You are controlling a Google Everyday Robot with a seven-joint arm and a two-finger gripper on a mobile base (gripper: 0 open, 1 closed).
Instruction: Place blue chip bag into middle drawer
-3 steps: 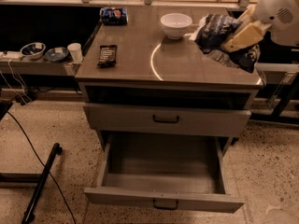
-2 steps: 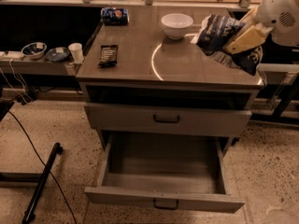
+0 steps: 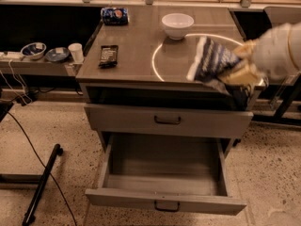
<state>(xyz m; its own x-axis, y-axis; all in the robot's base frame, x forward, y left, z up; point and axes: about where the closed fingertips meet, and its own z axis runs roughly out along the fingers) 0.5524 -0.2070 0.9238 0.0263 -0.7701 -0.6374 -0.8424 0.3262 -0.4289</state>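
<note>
The blue chip bag (image 3: 214, 62), dark blue with white stripes, hangs over the front right of the cabinet top. My gripper (image 3: 241, 73) comes in from the right on a white arm and is shut on the bag's right side. The bag is off the surface and blurred by motion. The middle drawer (image 3: 162, 194) is pulled open below the bag and to its left. Its inside is plain grey and holds nothing, and its low front panel has a small dark handle. A taller-fronted grey drawer (image 3: 167, 121) above it is closed.
On the cabinet top stand a white bowl (image 3: 177, 25), a small blue can (image 3: 114, 15) and a black candy bar (image 3: 108, 55). A side shelf on the left holds two bowls (image 3: 33, 50) and a cup (image 3: 75, 52). A black stand (image 3: 42, 182) and a cable lie on the floor.
My gripper and the chip bag have moved left, forward and lower, from the back right of the top to its front right edge above the open drawer.
</note>
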